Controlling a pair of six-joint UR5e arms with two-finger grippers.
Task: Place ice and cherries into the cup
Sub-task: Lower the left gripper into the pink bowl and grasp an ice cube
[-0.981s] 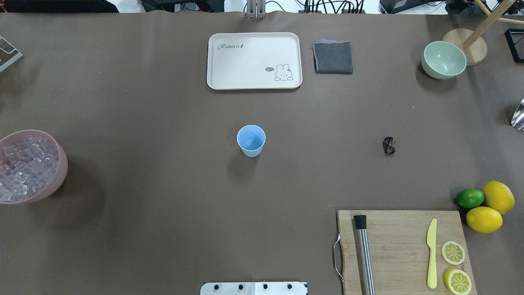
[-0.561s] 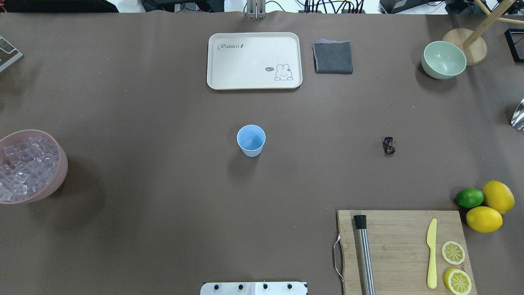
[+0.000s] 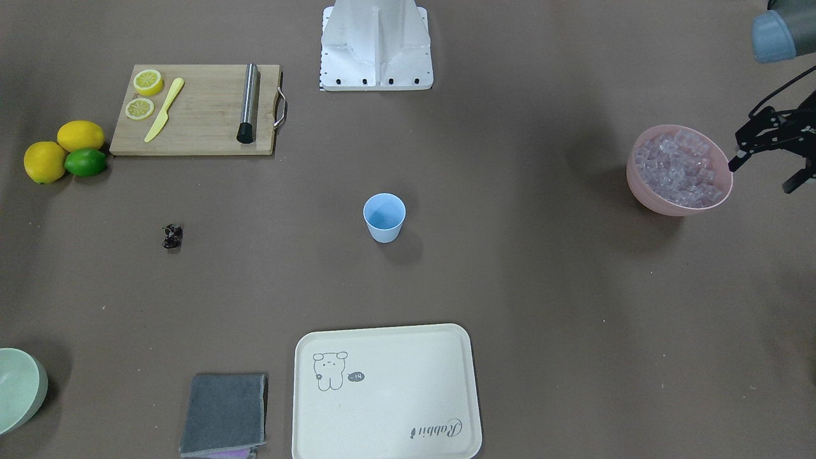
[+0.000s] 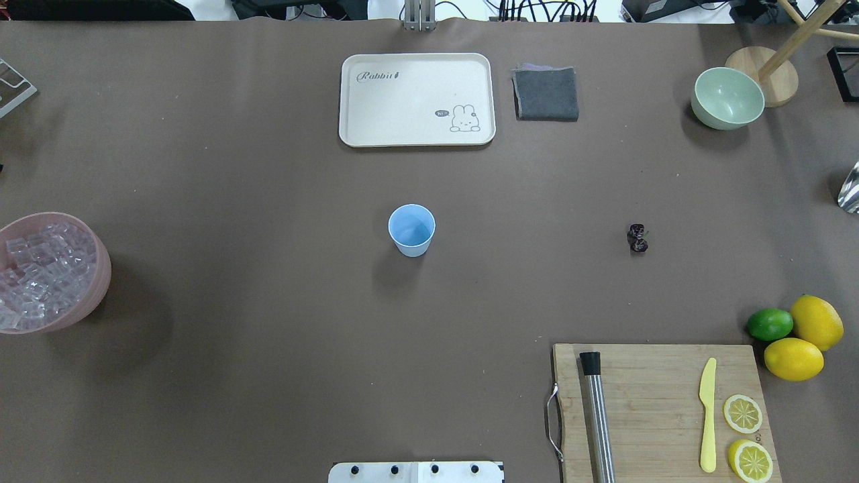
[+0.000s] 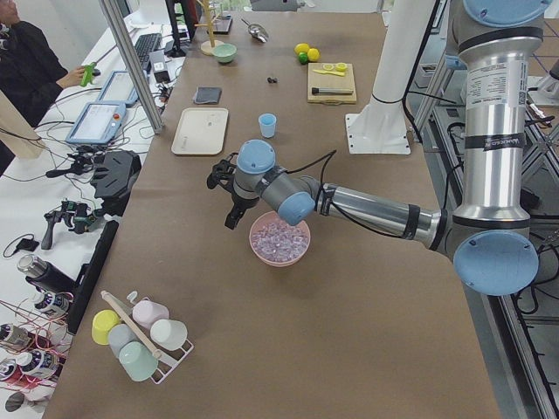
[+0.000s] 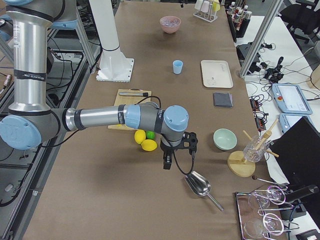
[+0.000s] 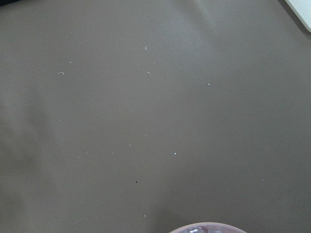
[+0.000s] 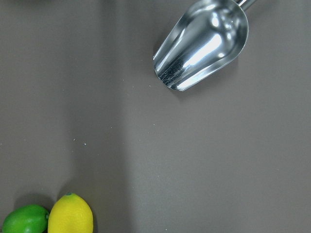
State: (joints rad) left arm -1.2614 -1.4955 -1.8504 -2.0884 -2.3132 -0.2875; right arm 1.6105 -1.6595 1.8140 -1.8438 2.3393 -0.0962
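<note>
While the cup [image 4: 411,229] is found empty, ice [image 4: 40,268] is judged due for grasping by the left gripper [image 3: 758,178], jaws apart; right gripper [image 6: 169,161] jaws are apart too.

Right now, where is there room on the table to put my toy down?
The widest bare table lies between the pink bowl and the cup, and between the cup and the cherries. The tray holds nothing too. It is crowded near the cutting board, with its knife, lemon slices and metal tube, and the lemons and lime beside it.
</note>
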